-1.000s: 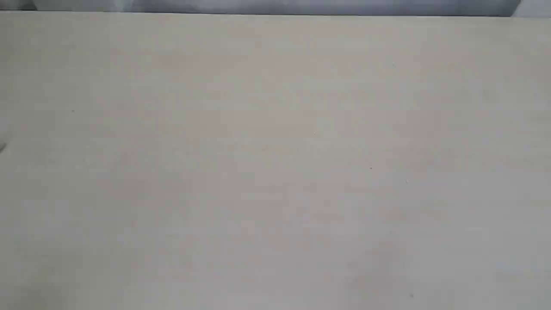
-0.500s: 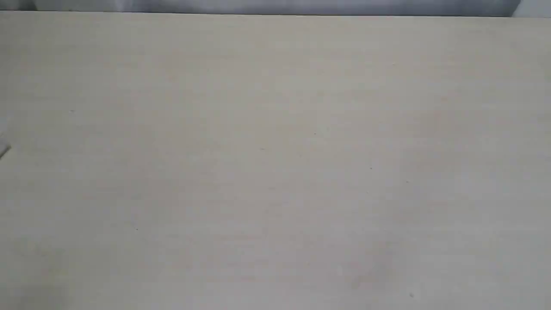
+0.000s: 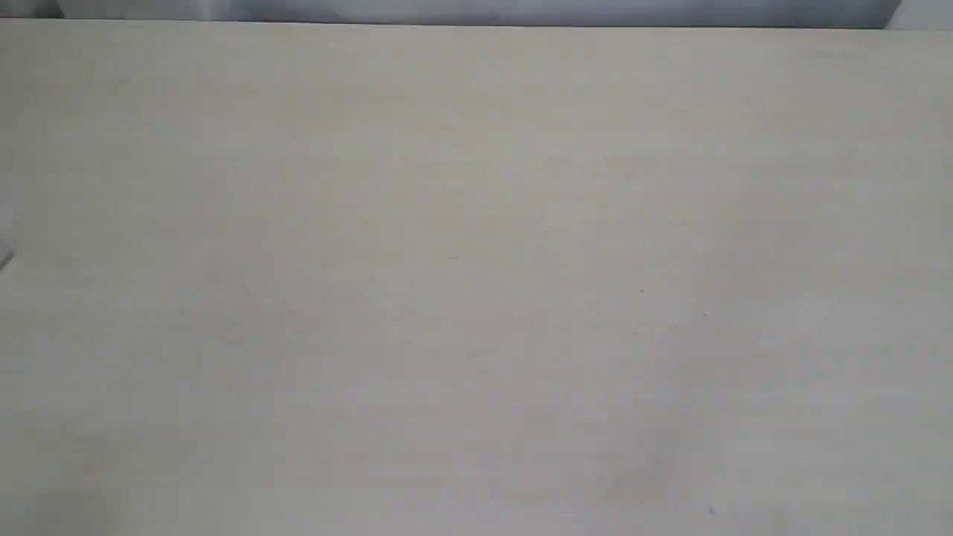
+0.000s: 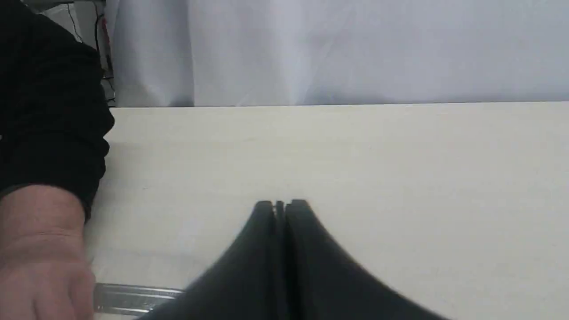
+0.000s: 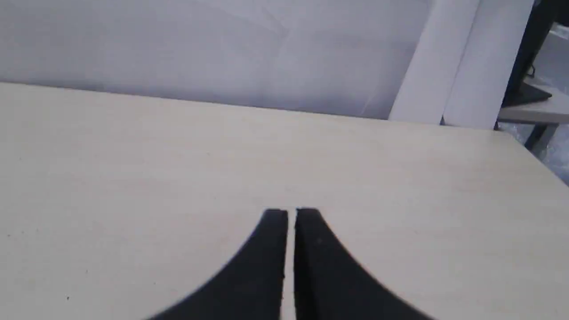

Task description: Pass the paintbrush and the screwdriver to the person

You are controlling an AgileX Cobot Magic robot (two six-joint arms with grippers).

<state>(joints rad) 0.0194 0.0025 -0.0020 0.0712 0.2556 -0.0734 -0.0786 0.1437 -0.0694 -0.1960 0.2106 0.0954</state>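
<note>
In the left wrist view the person's bare hand, with a dark sleeve above it, rests on the pale table. A shiny metal strip that looks like the paintbrush ferrule pokes out beside the hand; bristles and handle are hidden. I cannot tell whether the hand holds it. My left gripper is shut and empty, off to one side of the hand. My right gripper is shut with nothing in it, over bare table. The screwdriver is out of view.
The exterior view shows only the table top, with a thin grey sliver at its left edge. A white curtain hangs behind the table's far edge. A table corner shows in the right wrist view.
The grey sliver at the left edge of the exterior view came a little further in, then slid partly back out. My right gripper has moved down and sideways.
</note>
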